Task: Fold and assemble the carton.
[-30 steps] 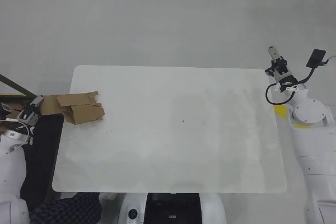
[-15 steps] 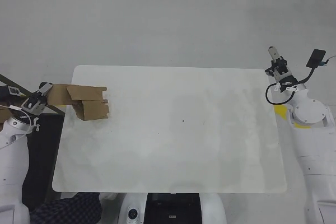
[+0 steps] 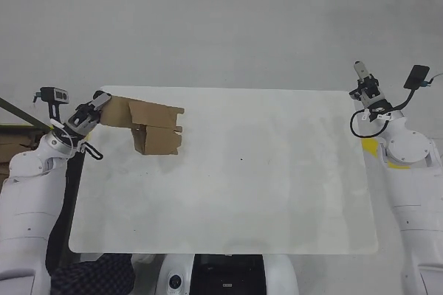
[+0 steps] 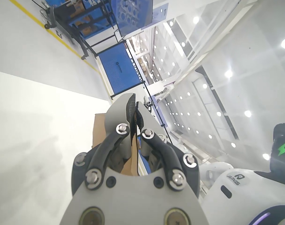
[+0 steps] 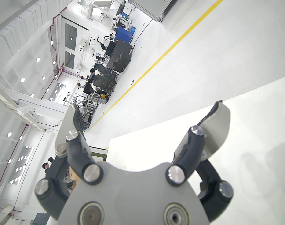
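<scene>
The flat brown cardboard carton (image 3: 155, 122) is being clamped by the left gripper (image 3: 102, 99) above the white table's (image 3: 244, 184) corner. Placement seems underway, with the open right gripper (image 5: 146, 108) staying idle.

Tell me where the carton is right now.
In the top view, the flat carton is over the far left corner of the table. The left gripper is clamped on its outer end, at the table's edge.

White table (image 3: 229, 214) on a pale grey floor (image 3: 207, 44), yellow floor line (image 5: 170, 45) running past, blue partition panel (image 4: 120, 71) and blue racks (image 4: 86, 22) beyond, dark desk (image 5: 120, 52) with office chairs (image 5: 101, 80) farther off, high white ceiling (image 4: 250, 19) with rows of round lights (image 4: 229, 73), red pipe (image 5: 54, 28) on a wall.
</scene>
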You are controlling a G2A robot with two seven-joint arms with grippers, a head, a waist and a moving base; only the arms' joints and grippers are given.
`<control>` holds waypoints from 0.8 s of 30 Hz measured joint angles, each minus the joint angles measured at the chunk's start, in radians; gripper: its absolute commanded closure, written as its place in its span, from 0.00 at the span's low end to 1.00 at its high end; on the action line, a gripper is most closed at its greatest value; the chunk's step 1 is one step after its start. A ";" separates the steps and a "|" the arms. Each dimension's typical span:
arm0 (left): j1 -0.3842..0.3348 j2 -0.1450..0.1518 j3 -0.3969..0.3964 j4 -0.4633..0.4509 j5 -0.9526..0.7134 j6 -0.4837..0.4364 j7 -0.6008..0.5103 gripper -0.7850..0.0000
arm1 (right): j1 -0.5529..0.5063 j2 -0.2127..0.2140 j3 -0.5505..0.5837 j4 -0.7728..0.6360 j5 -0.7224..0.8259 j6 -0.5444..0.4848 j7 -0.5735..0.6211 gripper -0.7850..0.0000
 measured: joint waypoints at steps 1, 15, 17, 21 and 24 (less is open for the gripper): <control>-0.002 -0.004 0.019 -0.015 0.002 0.006 0.007 1.00 | 0.000 0.000 0.000 0.000 0.000 0.000 0.000 0.00; -0.071 -0.048 0.213 -0.116 0.073 0.055 0.085 1.00 | 0.000 0.000 0.000 0.000 0.000 0.000 0.000 0.00; -0.092 -0.055 0.241 -0.119 0.079 0.068 0.091 1.00 | 0.000 0.000 0.000 0.000 0.000 0.000 0.000 0.00; -0.133 -0.068 0.291 -0.117 0.072 0.100 0.087 1.00 | 0.000 0.000 0.000 0.000 0.000 0.000 0.000 0.00; -0.162 -0.078 0.326 -0.117 0.056 0.123 0.074 1.00 | 0.000 0.000 0.000 0.000 0.000 0.000 0.000 0.00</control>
